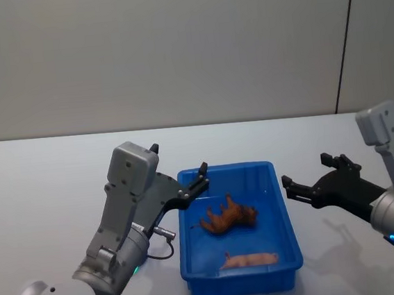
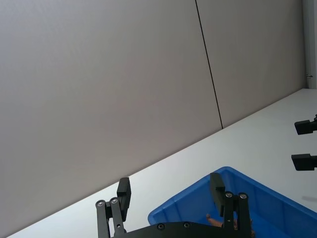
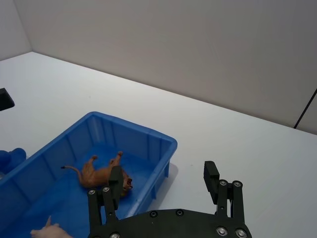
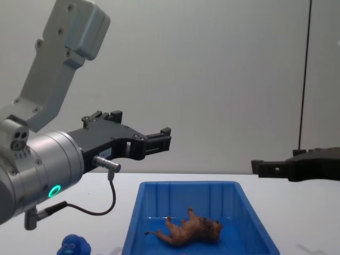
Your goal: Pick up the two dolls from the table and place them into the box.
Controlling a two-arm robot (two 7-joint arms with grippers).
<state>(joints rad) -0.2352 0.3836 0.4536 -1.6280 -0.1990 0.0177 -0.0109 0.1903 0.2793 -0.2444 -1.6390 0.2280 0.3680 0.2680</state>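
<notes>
Holding my left claw (image 2: 170, 184) in the air, I am keeping its jaws apart with nothing between them. It is hovering above the far corner of the box (image 1: 243, 282) on my left side. Ahead of and below this claw, the brown lion (image 1: 228, 218) is lying on its side on the box floor, clear of the walls. Closer to my body than the lion, a pale pinkish elongated object (image 1: 250, 259) is lying along the near wall of the box; I cannot tell what it is. Below and behind the left claw, outside the box and under my left forearm, the bright blue figure (image 4: 74, 245) is sitting on the table (image 1: 46, 176), well apart from the jaws.

I am holding my right claw (image 3: 163, 171) off the opposite side of the box, above the table. Its jaws are also apart and empty, and they are pointing toward the box wall.

Step assessment: the lion is in the box, so the blue figure is the item not yet placed. I am judging the left claw to be the one better placed for it.

Next move, as a judgement:
- Bring the left claw back from over the box and turn it downward over the blue figure.
- Lower it with the jaws straddling the figure, then close.
- Because the figure is rounded and lumpy, the jaws should take it across its widest part so that it does not squirt out.
- Lift it clear of the box rim before releasing over bare floor, away from the lion.
</notes>
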